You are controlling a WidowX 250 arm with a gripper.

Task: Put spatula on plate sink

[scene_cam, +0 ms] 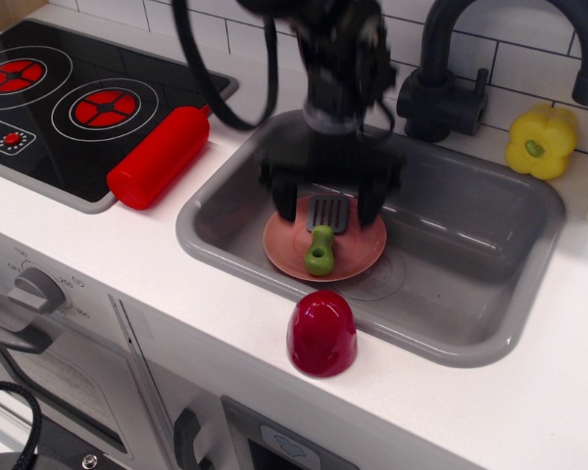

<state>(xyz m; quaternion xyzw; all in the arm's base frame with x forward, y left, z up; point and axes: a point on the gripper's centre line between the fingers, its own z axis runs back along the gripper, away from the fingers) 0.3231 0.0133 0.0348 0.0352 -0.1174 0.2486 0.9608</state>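
The spatula (pixel 322 238) lies flat on the salmon-pink plate (pixel 358 257), its lime-green handle pointing to the front and its slotted grey head to the back. The plate rests on the floor of the grey sink (pixel 490 264), at its left side. My gripper (pixel 325 204) hangs just above the spatula's head, blurred by motion. Its two black fingers (pixel 278 201) stand wide apart on either side of the head and hold nothing.
A dark red dome-shaped object (pixel 321 333) stands on the counter just in front of the sink. A red cylinder (pixel 159 157) lies left of the sink beside the black stove (pixel 69 98). A yellow pepper (pixel 541 141) and a dark faucet (pixel 451 88) are behind the sink.
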